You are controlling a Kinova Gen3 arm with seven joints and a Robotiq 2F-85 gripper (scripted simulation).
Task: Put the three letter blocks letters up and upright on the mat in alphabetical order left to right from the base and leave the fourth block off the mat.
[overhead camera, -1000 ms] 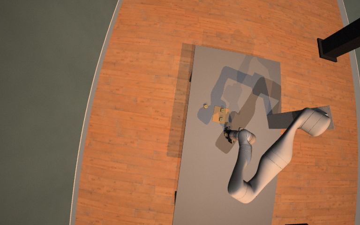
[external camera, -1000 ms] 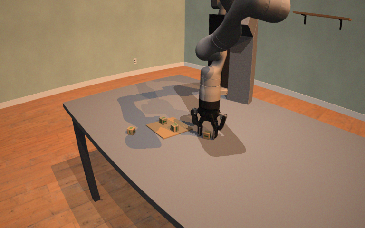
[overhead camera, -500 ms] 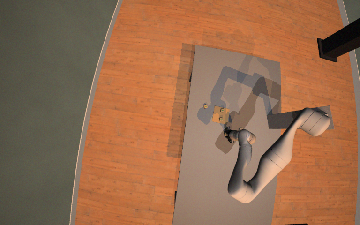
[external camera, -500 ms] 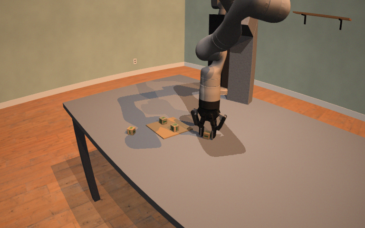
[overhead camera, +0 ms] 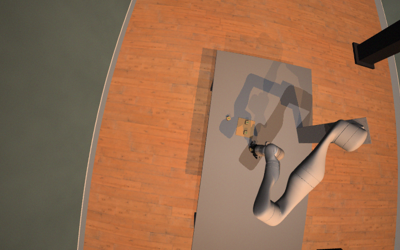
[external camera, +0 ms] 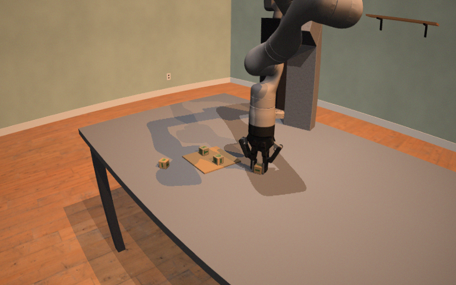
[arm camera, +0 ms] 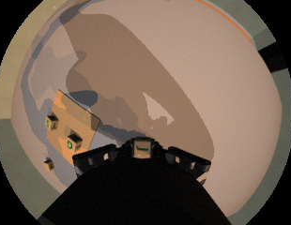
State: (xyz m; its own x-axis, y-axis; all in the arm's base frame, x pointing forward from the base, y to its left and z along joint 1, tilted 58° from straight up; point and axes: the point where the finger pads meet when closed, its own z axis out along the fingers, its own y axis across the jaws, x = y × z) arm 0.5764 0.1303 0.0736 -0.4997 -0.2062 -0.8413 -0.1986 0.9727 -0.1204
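Note:
My gripper is shut on a wooden block at table level, off the mat. Its top shows a green mark like a J or L. On the tan mat stand two blocks, apart. The G block is nearer my gripper. The other block shows small green marks, like S and T; its top letter is unclear. A fourth block lies off the mat, its marks unreadable.
The grey table carries the mat and blocks. Its long edge lies beyond the fourth block. A grey pedestal stands at the robot's base. Arm shadows fall across the mat and around the held block.

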